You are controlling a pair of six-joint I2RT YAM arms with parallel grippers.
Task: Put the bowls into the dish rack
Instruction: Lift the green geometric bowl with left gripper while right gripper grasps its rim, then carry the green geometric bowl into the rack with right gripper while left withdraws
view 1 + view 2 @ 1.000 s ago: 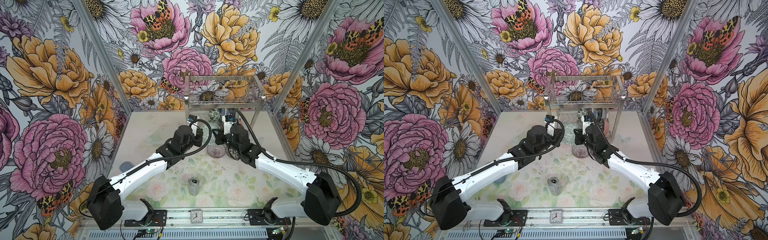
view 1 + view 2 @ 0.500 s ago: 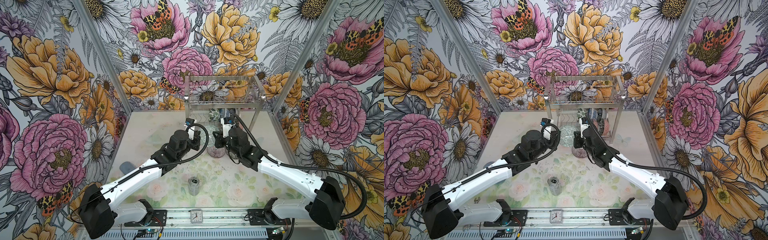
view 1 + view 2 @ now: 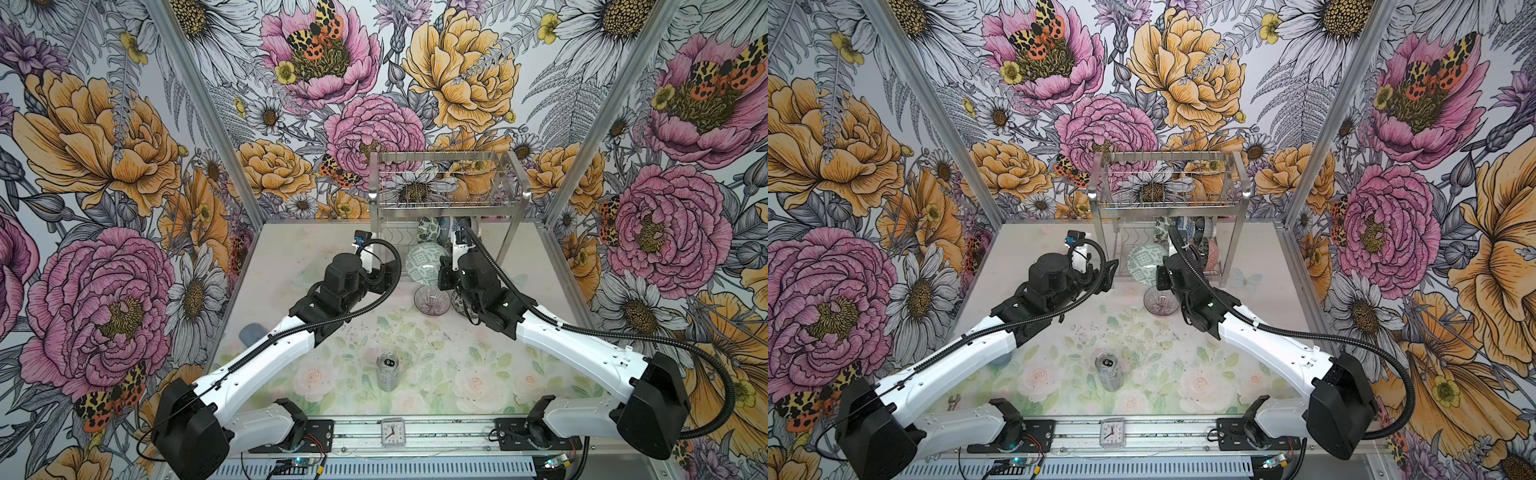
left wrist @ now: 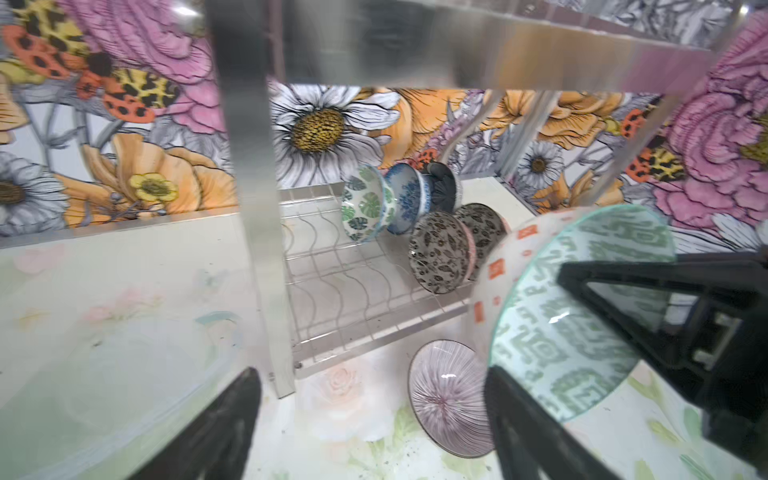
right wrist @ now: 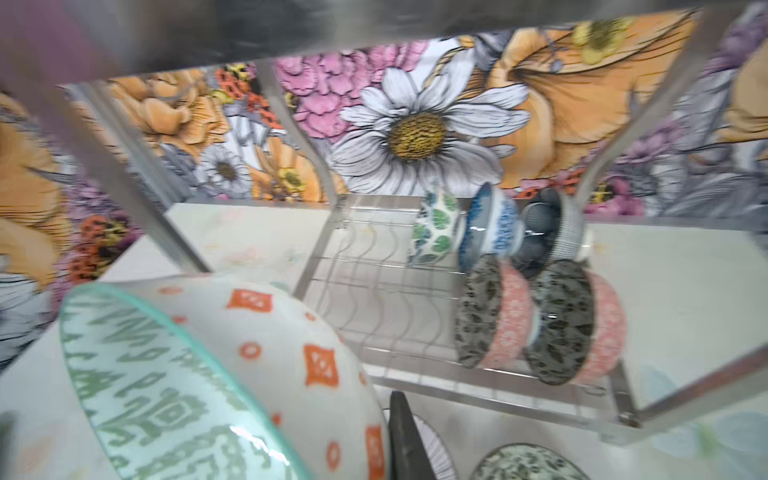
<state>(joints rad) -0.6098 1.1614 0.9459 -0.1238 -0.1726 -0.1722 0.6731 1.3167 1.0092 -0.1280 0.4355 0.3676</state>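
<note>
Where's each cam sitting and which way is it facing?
Top views: high over the front edge, looking down at the dish rack; left arm, right arm show.
Left wrist: on the left arm, facing the rack's lower shelf; open left gripper shows.
Right wrist: on the right arm, facing the same shelf; one finger shows.
All share the green bowl.

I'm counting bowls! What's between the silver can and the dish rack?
In both top views, the purple-striped bowl sits on the table between the can and the dish rack; nearer the rack, the right end effector holds the green-patterned bowl.
</note>
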